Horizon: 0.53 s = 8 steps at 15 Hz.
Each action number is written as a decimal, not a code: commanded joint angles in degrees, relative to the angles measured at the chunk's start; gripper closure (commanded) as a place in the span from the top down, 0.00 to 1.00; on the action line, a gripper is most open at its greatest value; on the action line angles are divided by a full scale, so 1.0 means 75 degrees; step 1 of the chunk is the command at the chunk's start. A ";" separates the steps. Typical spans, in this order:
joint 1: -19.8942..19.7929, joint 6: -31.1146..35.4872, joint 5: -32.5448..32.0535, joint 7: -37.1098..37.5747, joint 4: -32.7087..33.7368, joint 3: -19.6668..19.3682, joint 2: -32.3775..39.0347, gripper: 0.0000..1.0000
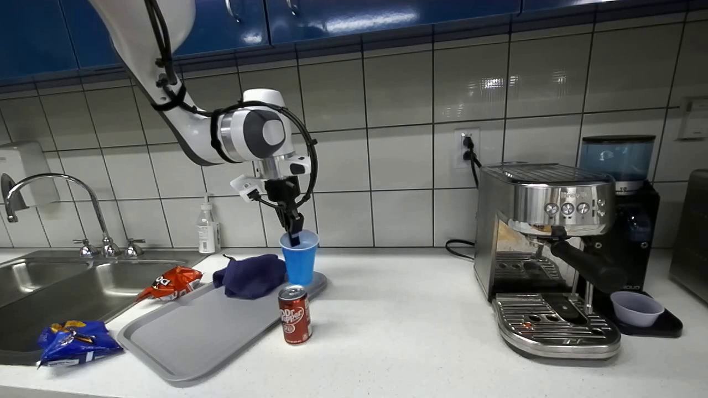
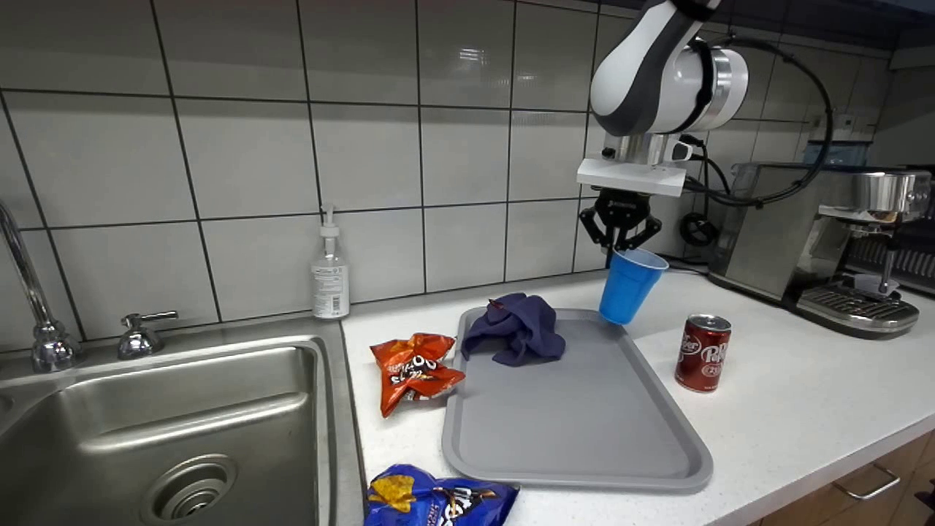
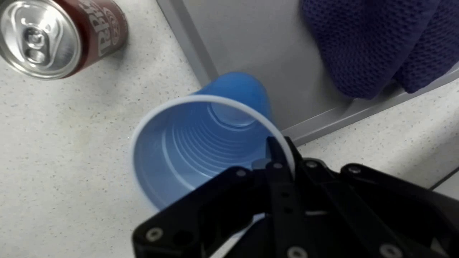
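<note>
Counter [image 1: 398,337], end effector [image 3: 282,150] apparently pinching cup [image 1: 300,265], ridges [image 3: 206,141] wrist-view only

Cup [image 2: 631,289] looked smooth plastic, ribbed inside. Cloth [image 3: 376,43] was coarse-woven, matt. Tray [image 2: 577,416] read as dull plastic. Can [image 2: 703,355] had bright metal top, glossy sides. Orange bag [image 2: 415,371] and blue bag [image 2: 442,500] were crinkled, glossy film. Sink [image 2: 197,376] was satin metal, coffee machine [image 1: 520,237] polished metal; wall tiles [image 1: 401,157] looked glazed, shiny

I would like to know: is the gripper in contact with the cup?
Touching. The wrist view shows it: the gripper is shut on the wall of the cup at its rim, one jaw inside and one outside.
</note>
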 commanded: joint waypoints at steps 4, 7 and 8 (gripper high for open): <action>0.0348 -0.0022 -0.0197 -0.0024 0.0442 -0.0037 0.0520 0.01; 0.0543 -0.0047 -0.0438 0.0057 0.0633 -0.0132 0.0724 0.01; 0.0629 -0.0052 -0.0594 0.0136 0.0708 -0.0207 0.0791 0.01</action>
